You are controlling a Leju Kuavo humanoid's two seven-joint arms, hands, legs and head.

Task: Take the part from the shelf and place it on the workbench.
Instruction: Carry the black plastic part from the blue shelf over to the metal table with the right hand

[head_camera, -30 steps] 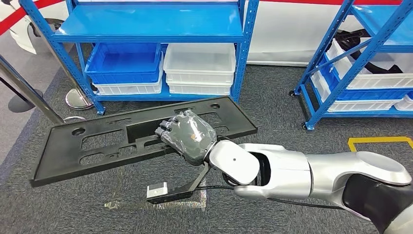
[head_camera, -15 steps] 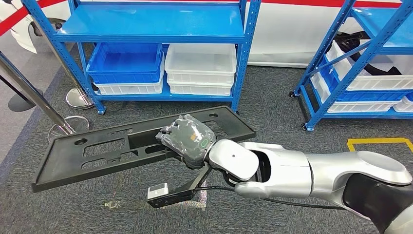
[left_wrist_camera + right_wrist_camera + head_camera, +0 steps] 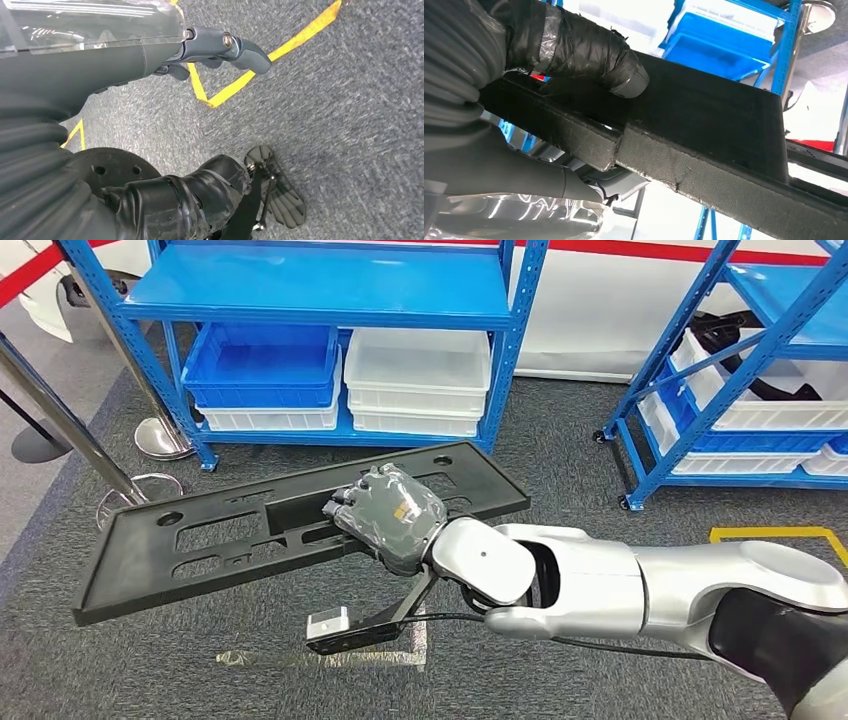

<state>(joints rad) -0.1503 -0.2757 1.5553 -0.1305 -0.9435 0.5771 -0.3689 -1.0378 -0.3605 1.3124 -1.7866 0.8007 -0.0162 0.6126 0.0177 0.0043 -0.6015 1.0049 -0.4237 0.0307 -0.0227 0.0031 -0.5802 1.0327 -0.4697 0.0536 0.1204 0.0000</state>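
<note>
A long flat black plastic part [image 3: 200, 540] with several cutouts hangs above the carpet in the head view, tilted with its left end lower. My right hand [image 3: 390, 518] grips it near its middle, fingers hooked into a cutout. In the right wrist view the thumb [image 3: 589, 55] presses on the part's underside [image 3: 704, 120] while the fingers wrap its edge. My left hand [image 3: 210, 45] hangs over the grey carpet in the left wrist view, fingers apart and holding nothing.
A blue shelf rack [image 3: 320, 300] stands ahead, with blue bins [image 3: 262, 365] and white bins [image 3: 418, 370] on its bottom level. A second blue rack [image 3: 740, 370] stands at the right. Steel barrier posts [image 3: 60, 420] stand at the left. Yellow floor tape [image 3: 775, 535] marks the carpet.
The whole picture has shifted a little, so the camera moved. The part stays in my right hand, its left end slightly higher than before.
</note>
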